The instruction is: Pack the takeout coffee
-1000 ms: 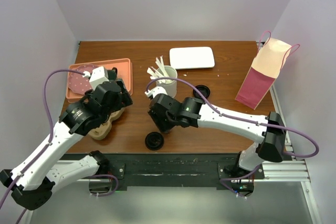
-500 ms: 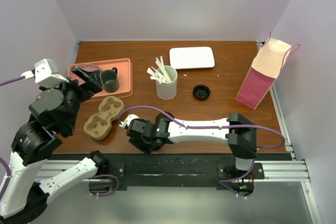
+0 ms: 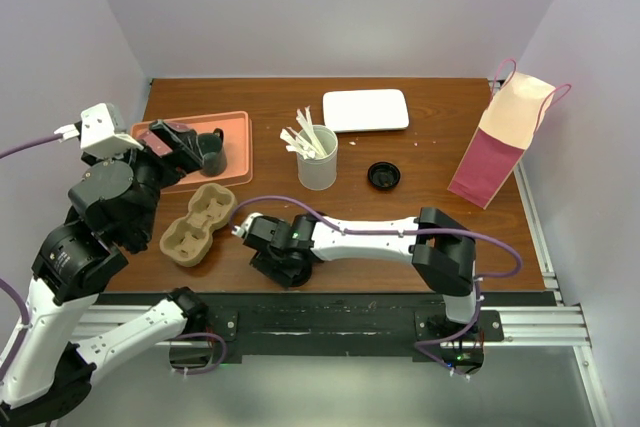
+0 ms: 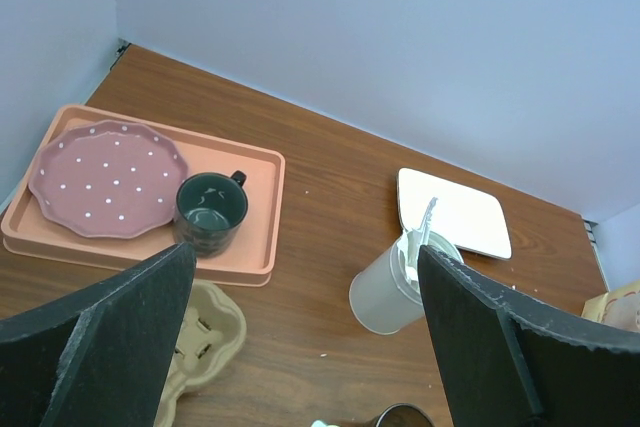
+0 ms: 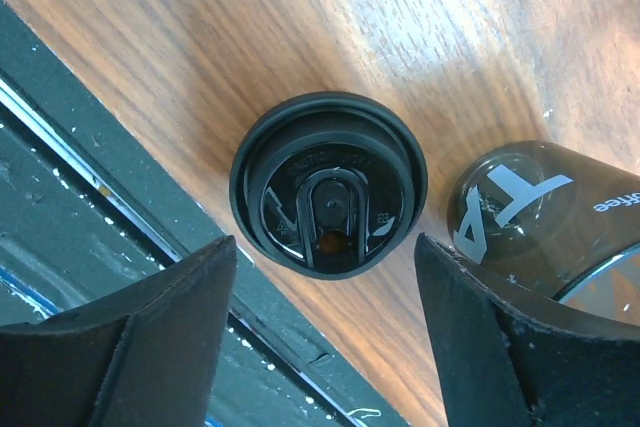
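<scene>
**Your right gripper [image 5: 322, 247] hangs open over a black lid [image 5: 328, 197].**
The takeout coffee [image 5: 535, 212] stands just beside that lid, near the front edge of the table [image 5: 420, 27]. Your left gripper [image 4: 305, 257] is raised above the table with its jaws wide, holding nothing.

Lighting: bright, even, from overhead; shadows on the wooden table [image 3: 440, 197] soft and faint. Glare: pale sheen across it in the right wrist view. Focus: wood grain sharp; my right fingers [image 5: 120, 347] and left fingers [image 4: 100, 337], near the lens, dark, slightly soft.
</scene>
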`<state>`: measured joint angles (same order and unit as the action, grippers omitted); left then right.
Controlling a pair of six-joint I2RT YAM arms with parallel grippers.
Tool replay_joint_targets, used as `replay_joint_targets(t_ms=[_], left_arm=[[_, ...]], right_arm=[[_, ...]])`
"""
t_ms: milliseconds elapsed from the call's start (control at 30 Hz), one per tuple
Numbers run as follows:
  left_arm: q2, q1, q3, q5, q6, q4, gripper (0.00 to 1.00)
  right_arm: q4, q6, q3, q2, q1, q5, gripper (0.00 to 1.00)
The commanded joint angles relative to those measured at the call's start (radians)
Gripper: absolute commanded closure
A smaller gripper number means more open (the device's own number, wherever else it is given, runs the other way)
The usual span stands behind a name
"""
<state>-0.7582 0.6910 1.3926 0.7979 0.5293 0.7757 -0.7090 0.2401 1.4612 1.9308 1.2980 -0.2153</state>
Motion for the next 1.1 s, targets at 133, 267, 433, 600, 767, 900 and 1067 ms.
replay_joint_targets(t_ms=[133,267,433,600,767,900,1067], left_arm=[[-0.004,-0.005,-0.015,0.015,-0.026,-0.053,0.02],[-0.006,-0.004,-0.017,0.018,-0.037,-0.059,0.02],[0.0,-0.004,-0.021,0.02,-0.043,-0.059,0.02],[0.002,-0.005,-0.024,0.018,-0.054,-0.069,0.02],[0.003,-0.004,-0.03,0.014,-0.06,-0.076,0.02],[0.005,-0.005,-0.037,0.006,-0.06,-0.084,0.02],[0.003,-0.005,-0.038,0.001,-0.068,-0.084,0.02]], right_arm=[[0.054,-0.016,0.016,0.016,-0.011,0.06,0.22],[0.059,-0.016,0.019,0.034,-0.009,0.07,0.19],[0.043,-0.01,0.03,0.059,-0.012,0.028,0.18],[0.043,0.001,0.025,0.046,-0.011,0.017,0.15],[0.029,-0.002,0.033,0.037,-0.012,-0.002,0.13],[0.02,-0.005,0.047,0.033,-0.016,-0.007,0.12],[0.014,-0.008,0.059,0.034,-0.017,-0.002,0.11]])
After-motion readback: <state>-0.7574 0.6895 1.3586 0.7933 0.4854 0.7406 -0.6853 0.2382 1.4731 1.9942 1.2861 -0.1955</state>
